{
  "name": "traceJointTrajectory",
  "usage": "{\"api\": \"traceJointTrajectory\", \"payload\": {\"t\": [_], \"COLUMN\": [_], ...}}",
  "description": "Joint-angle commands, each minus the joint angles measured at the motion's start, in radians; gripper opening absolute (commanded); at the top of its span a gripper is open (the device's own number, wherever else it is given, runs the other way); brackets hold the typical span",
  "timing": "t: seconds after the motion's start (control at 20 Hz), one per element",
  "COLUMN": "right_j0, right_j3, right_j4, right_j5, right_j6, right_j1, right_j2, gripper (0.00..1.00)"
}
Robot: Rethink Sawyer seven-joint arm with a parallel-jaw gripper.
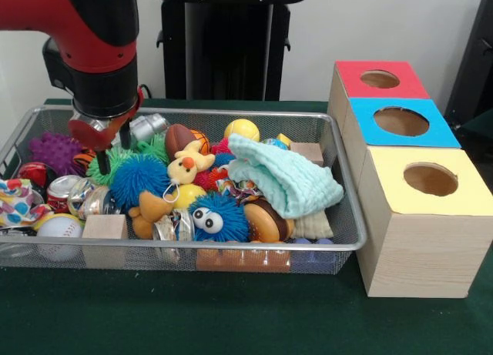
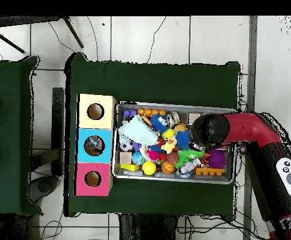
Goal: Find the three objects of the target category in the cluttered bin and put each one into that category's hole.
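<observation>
Well, gripper (image 1: 112, 150) hangs spread open (holding nothing) over green spiky ball (image 1: 115, 164).

The counter (image 1: 231, 324) is dark green. Three wooden boxes have red (image 1: 381, 79), blue (image 1: 400, 122) and yellow (image 1: 430, 180) tops. At the frame's centre lie a mint-green cloth (image 1: 281, 178), a fuzzy blue ball (image 1: 139, 178) and a yellow duck (image 1: 185, 167); a purple spiky ball (image 1: 54, 151) sits left. The arm (image 1: 85, 16) is red and black.

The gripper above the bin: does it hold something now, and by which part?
Nothing is held. The gripper hangs open above the toys in the bin.
</observation>
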Motion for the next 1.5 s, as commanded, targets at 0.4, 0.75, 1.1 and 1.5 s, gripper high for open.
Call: {"api": "traceJointTrajectory", "payload": {"t": [0.4,0.75,1.1,1.5], "right_j0": [-0.043,-0.067,-0.077,-0.108], "right_j3": [-0.032,-0.028,-0.034,-0.028], "right_j4": [0.034,0.035,0.002,-0.013], "right_j5": [0.023,-0.007,-0.038,-0.108], "right_j6": [-0.278,-0.297,-0.293,-0.306], "right_j1": [0.124,0.154,0.179,0.227], "right_j2": [0.057,0.088,0.095,0.121], "gripper": [1.00,1.00,1.00,1.00]}}
